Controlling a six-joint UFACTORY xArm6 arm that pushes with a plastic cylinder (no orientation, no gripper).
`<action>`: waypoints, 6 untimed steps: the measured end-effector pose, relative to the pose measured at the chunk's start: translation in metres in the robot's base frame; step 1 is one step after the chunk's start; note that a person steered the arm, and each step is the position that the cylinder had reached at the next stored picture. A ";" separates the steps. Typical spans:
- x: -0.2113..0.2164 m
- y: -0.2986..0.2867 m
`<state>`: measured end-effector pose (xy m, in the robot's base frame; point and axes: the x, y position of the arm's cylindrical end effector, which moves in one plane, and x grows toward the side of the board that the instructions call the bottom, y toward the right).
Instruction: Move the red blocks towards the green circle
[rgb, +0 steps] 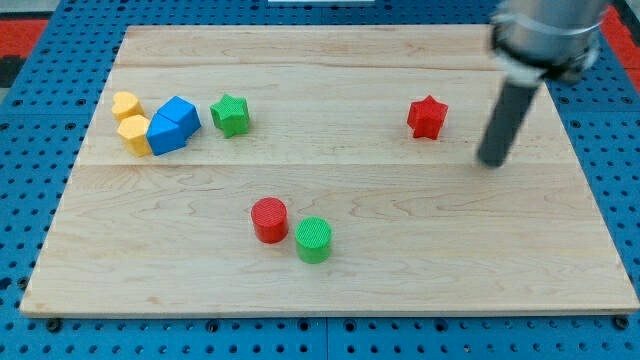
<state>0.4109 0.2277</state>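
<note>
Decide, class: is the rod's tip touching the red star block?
Apart: the camera view shows bare wood between my tip and the red star block.

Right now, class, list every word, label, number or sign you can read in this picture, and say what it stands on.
None: no readable text anywhere.
The wooden board is bare grain.
The red star, red cylinder, green cylinder, green star, blue blocks and yellow blocks carry no markings.
My tip, right of the red star, is unmarked.

Rod slants down from view's top right; my tip on board.
</note>
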 end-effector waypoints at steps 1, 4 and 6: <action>-0.046 -0.040; 0.017 -0.224; -0.024 -0.190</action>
<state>0.3866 0.0377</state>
